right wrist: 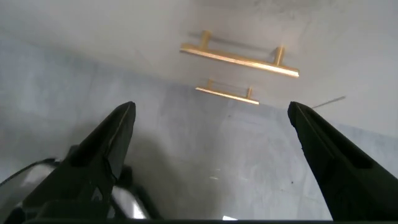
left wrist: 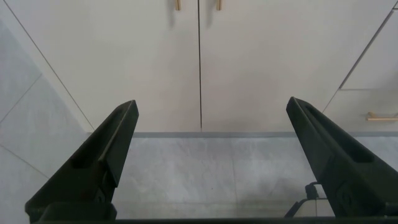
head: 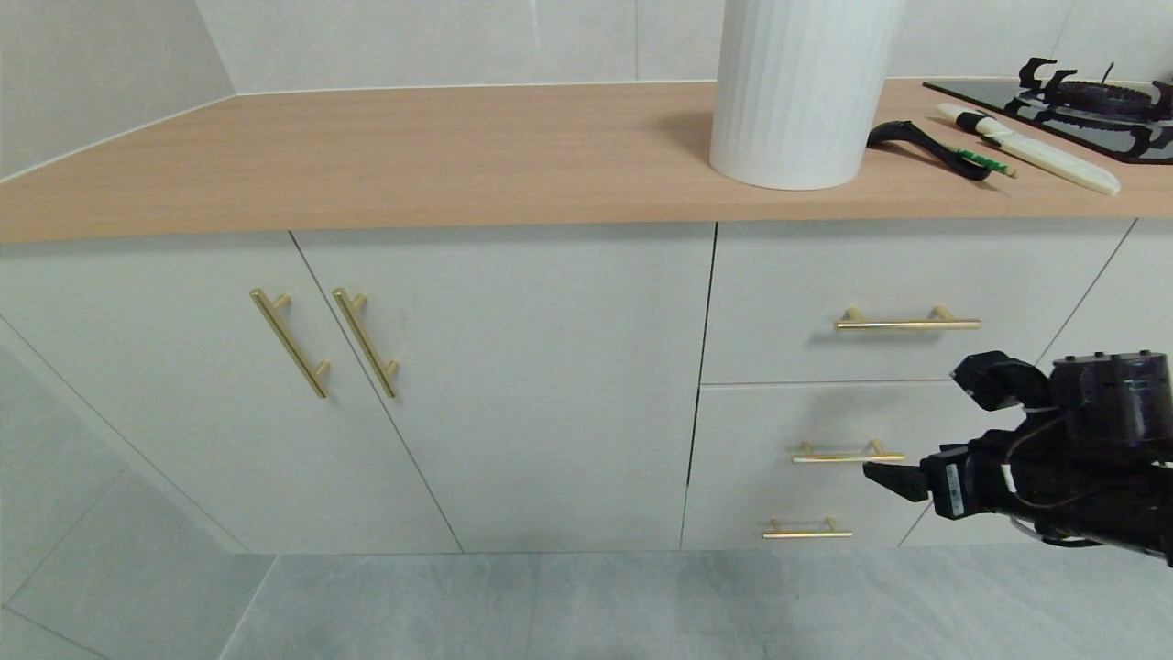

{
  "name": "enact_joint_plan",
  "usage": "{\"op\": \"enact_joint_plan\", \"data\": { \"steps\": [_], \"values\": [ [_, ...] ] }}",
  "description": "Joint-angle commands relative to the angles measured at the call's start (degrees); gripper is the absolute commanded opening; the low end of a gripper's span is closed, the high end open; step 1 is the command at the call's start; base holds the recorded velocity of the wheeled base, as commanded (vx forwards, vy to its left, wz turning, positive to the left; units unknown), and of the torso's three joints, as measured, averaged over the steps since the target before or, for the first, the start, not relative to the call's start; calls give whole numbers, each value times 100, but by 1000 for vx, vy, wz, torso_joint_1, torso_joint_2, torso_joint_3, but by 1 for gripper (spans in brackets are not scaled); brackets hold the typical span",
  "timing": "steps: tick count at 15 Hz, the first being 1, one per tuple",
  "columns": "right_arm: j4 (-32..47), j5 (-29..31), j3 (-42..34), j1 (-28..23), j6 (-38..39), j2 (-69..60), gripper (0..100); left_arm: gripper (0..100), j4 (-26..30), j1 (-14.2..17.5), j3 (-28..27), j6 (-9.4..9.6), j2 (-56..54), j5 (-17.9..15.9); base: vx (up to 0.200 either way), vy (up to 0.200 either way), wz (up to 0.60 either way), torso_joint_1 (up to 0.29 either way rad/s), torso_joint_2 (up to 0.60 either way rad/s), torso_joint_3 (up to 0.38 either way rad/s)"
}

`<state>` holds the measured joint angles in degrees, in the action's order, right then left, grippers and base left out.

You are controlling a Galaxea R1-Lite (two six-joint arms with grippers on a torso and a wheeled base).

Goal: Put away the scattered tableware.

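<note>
Right hand (head: 926, 426) is spread wide near the middle drawer handle (head: 848, 454). It should square up and close around the bar. Ladle (head: 926, 145) and knife (head: 1035, 147) lie up on the counter (head: 412, 156). Left hand (left wrist: 211, 124) is spread too.

The right gripper (head: 916, 423) is matte black with tapered, wedge-shaped fingers (head: 893, 477). Just behind them, a white label (head: 951, 490) and thin looping cables (head: 1026, 440) sit on a boxy black wrist (head: 1109, 403). The left gripper (left wrist: 211, 106) has the same black wedges.
</note>
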<state>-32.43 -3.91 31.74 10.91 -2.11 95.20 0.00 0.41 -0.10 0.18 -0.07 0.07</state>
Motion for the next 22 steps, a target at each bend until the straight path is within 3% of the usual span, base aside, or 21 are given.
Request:
{"op": "enact_joint_plan", "data": {
  "steps": [1,6,13,22],
  "values": [
    [-124,40,350,-54,-26,957,100,100,0,2,1,-1,7,1,0,0,0,0,0,0],
    [-1459,822,394,-177,9,1801,100,100,0,2,1,-1,7,1,0,0,0,0,0,0],
    [-2558,1481,543,-177,123,2732,100,100,0,2,1,8,7,1,0,0,0,0,0,0],
    [-2760,1815,956,-168,527,3181,100,100,0,2,1,-1,7,1,0,0,0,0,0,0]
  ]
}}
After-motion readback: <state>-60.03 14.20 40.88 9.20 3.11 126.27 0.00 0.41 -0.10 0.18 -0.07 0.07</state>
